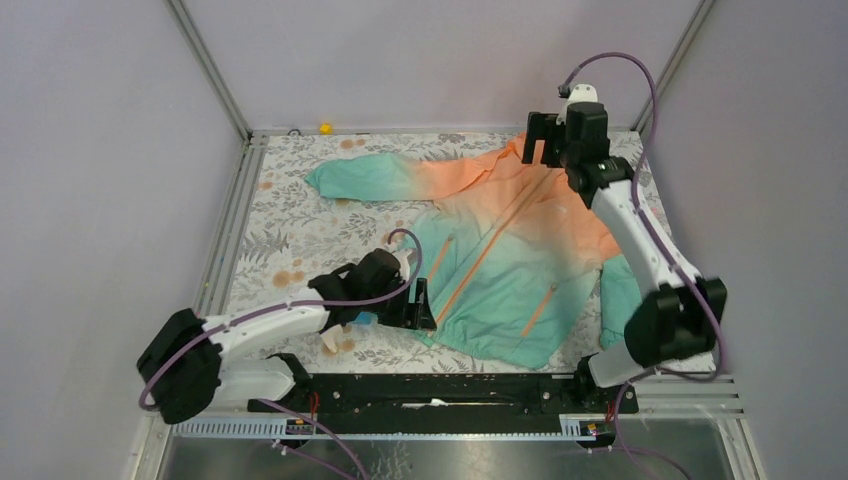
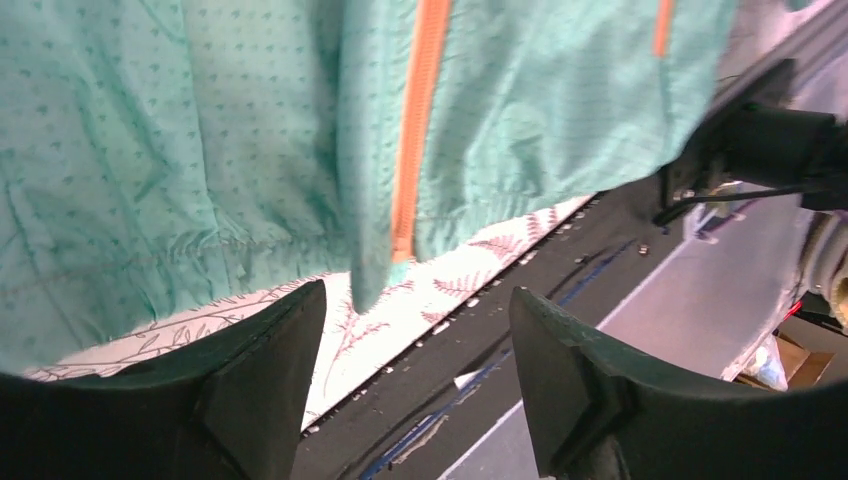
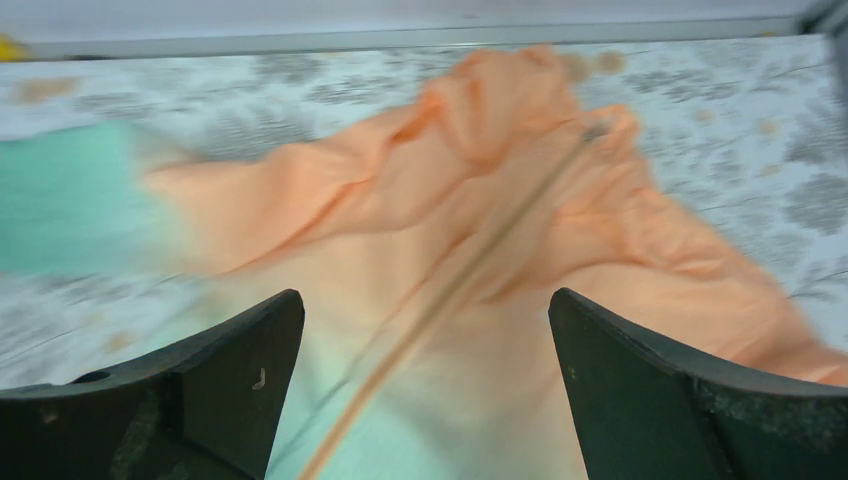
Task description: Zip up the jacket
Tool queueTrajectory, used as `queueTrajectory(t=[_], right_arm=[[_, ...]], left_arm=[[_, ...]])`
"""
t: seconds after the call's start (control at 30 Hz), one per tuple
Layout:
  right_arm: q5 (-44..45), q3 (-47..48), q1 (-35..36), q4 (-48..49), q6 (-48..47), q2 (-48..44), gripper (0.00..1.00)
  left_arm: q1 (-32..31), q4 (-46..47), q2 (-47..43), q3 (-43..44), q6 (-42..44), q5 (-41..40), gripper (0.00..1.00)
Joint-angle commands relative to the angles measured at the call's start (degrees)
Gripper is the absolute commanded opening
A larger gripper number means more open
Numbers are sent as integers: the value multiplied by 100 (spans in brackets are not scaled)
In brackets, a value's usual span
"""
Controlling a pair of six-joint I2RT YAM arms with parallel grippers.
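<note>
The jacket (image 1: 500, 250) lies flat on the table, orange at the far collar and teal at the near hem, its orange front zipper (image 1: 495, 245) running diagonally. My left gripper (image 1: 422, 305) is open and empty just off the zipper's lower end. In the left wrist view the teal hem (image 2: 200, 200) and the zipper's lower end (image 2: 405, 235) hang just beyond my open fingers (image 2: 270, 370). My right gripper (image 1: 540, 140) is open and empty above the orange collar. The right wrist view is blurred: orange fabric (image 3: 480, 210) and the zipper line (image 3: 470, 280) lie between the open fingers (image 3: 250, 360).
The table has a floral cloth (image 1: 290, 230). A black rail (image 1: 440, 390) runs along the near edge, seen also in the left wrist view (image 2: 500, 330). Metal frame posts (image 1: 210, 70) stand at the far corners. A small yellow object (image 1: 325, 128) sits at the far edge.
</note>
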Motion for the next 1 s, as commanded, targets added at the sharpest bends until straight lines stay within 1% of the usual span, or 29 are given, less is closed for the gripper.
queueTrajectory(t=[0.0,0.1,0.17,0.2,0.23,0.37,0.43,0.57,0.67,0.73,0.83,0.97], right_arm=[[-715,-778,162,-744,1770,-1508,100],[-1585,-1319,160,-937,1932,-2589,100],[-1932,-1571,158,-1064,2015,-3323,100],[-1988,-1620,158,-1199,2065,-3621,100],[-1998,-1597,159,-1397,2136,-3907,100],[-1996,-1348,158,-2065,2290,-4776,100],[-1835,-1081,154,-2335,2281,-5043,100],[-1516,-471,158,-2627,2148,-5382,100],[-1203,-148,155,-2590,2080,-5593,100],[-1095,-134,158,-2380,2045,-5773,100],[-1009,-203,160,-1998,2064,-5955,100],[-1045,-272,161,-1605,2110,-6121,100]], left_arm=[[30,-352,-829,226,124,-217,71],[30,-800,-1375,436,178,-335,74],[36,-1032,-1685,627,234,-409,76],[40,-1172,-1789,767,282,-453,84],[39,-1323,-1869,1022,343,-525,88],[43,-1861,-1947,2021,673,-846,91],[43,-2068,-1967,2621,863,-1087,95],[40,-2445,-2084,3801,1392,-1801,97],[41,-2503,-2300,4523,1729,-2348,98],[39,-2453,-2472,4892,1889,-2708,99],[39,-2169,-2842,5151,2079,-3072,99],[41,-1558,-3325,5235,2350,-3173,99]])
